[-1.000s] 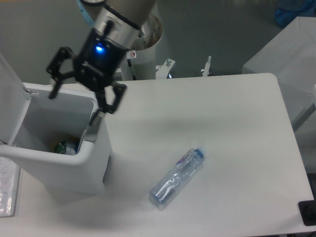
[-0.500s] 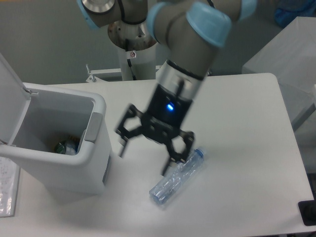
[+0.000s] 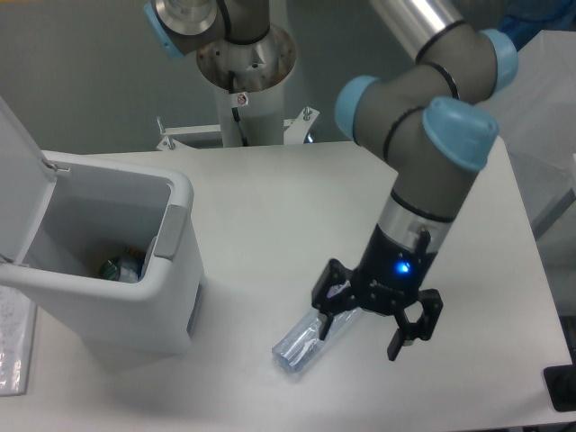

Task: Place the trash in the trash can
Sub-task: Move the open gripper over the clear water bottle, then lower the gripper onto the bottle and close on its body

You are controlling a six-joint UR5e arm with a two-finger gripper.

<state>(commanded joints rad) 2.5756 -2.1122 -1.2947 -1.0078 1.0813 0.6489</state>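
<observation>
Bottle [image 3: 304,341] lies on the counter [image 3: 270,207] at lower centre, its upper end under my jaws. My jaws are spread wide, well above that end, gripping nothing. Trash can [image 3: 171,297] stands open at left with the wrapper [image 3: 121,268] inside.

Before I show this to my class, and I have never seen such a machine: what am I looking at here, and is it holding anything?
This is one robot arm, grey tubes with light blue joints, seen from a fixed camera looking down at a white table. At its end is a black gripper with two fingers, spread open. It hangs well above the cap end of a clear plastic bottle that lies on the table; it grips nothing yet. At the left stands a white trash can with its lid up. Some trash lies at the bottom, too small to name.
</observation>
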